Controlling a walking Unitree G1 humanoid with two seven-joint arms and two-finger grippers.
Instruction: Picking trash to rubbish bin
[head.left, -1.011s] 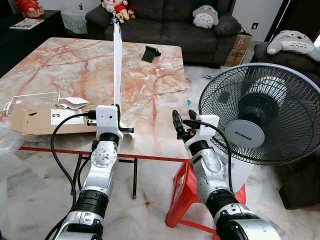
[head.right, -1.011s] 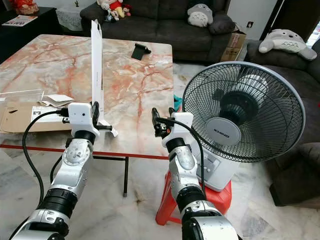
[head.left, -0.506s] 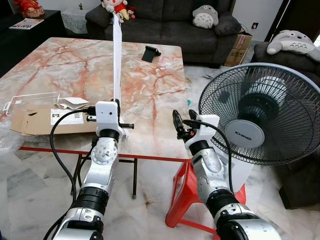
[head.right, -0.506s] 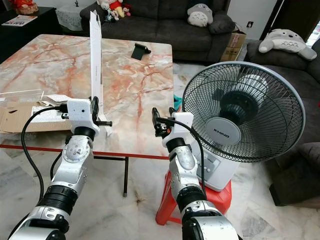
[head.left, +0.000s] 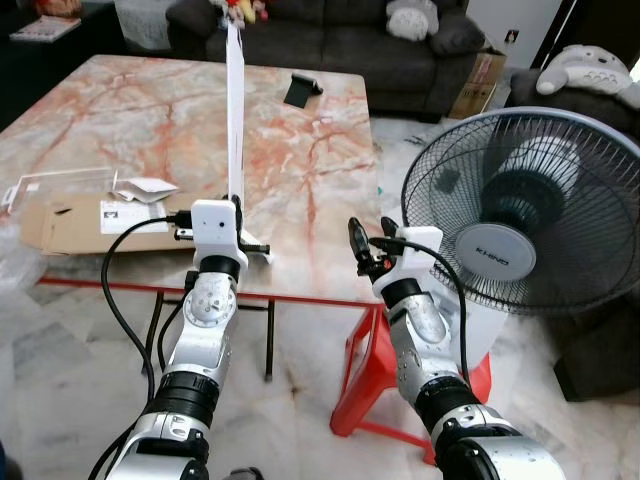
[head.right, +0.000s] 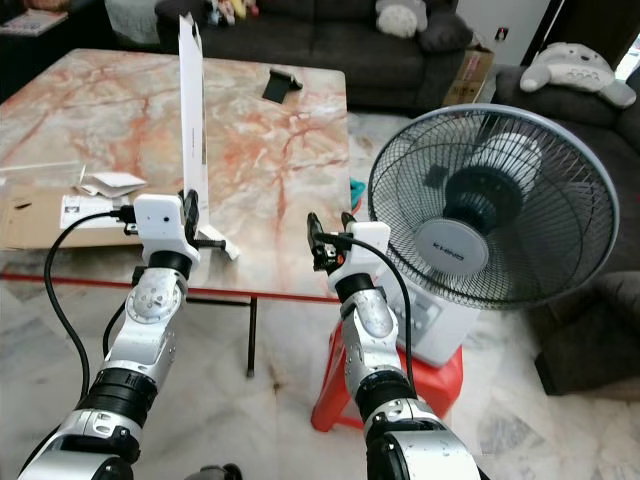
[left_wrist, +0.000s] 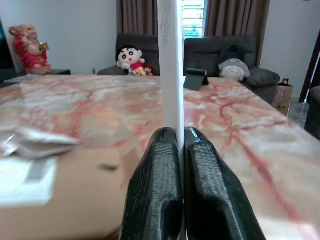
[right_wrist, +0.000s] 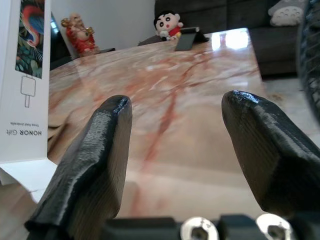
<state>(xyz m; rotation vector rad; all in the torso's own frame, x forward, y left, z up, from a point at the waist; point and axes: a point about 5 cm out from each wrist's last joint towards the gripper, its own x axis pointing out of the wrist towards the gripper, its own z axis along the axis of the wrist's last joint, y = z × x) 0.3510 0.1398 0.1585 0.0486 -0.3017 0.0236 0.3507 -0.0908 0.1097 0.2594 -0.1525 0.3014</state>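
Observation:
A tall, flat white box (head.left: 235, 100) stands upright over the near edge of the marble table (head.left: 120, 110). My left gripper (head.left: 237, 207) is shut on its lower end; in the left wrist view both black fingers (left_wrist: 155, 170) press against the box's thin edge (left_wrist: 171, 65). My right gripper (head.left: 368, 236) hovers open at the table's near right edge, holding nothing. In the right wrist view its fingers (right_wrist: 100, 150) are spread wide over the marble, and the printed face of the white box (right_wrist: 25, 75) shows beside them.
A flattened cardboard sheet (head.left: 90, 215), crumpled paper (head.left: 140, 187) and clear plastic (head.left: 50, 185) lie at the table's near left. A black phone stand (head.left: 298, 90) sits at the far side. A standing fan (head.left: 530, 230) on a red stool (head.left: 360, 390) is close on the right.
The whole picture has shifted a little, so the camera moved. The left gripper still holds the white box upright, slightly nearer the table edge. The right gripper has kept its place.

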